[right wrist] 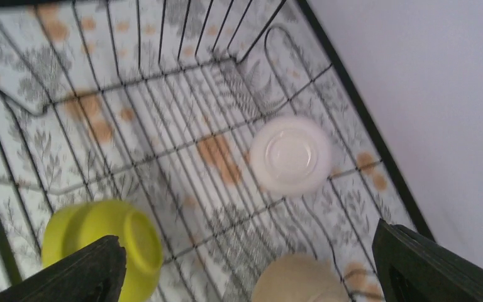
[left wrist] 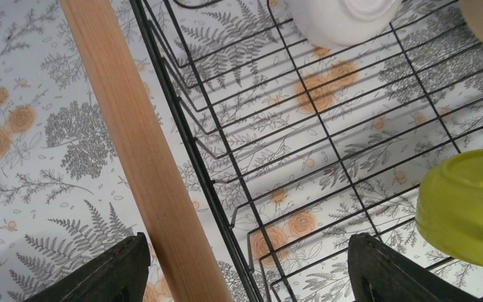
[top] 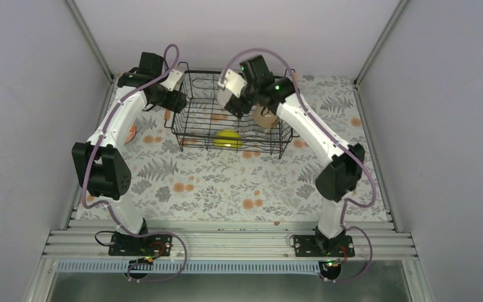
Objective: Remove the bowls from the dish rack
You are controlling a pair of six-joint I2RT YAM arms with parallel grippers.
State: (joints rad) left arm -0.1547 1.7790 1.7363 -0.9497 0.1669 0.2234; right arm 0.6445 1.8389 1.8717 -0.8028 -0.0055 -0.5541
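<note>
The black wire dish rack (top: pixel 192 123) stands at the back middle. A yellow-green bowl (top: pixel 228 138) lies on its side inside it, and a tan bowl (top: pixel 265 117) sits at its right end. My left gripper (top: pixel 177 100) is open at the rack's left edge, its jaws astride the wooden handle (left wrist: pixel 144 157) and the rim. My right gripper (top: pixel 236 107) is open above the rack's inside. In the right wrist view an upturned white bowl (right wrist: pixel 290 154), the yellow-green bowl (right wrist: pixel 104 242) and the tan bowl (right wrist: pixel 299 280) lie below it. No mint bowl shows.
A bowl with a red-orange pattern (top: pixel 130 133) sits on the floral table cover left of the rack, mostly hidden by my left arm. Grey walls close in the back and both sides. A metal rail (top: pixel 226 242) runs along the near edge.
</note>
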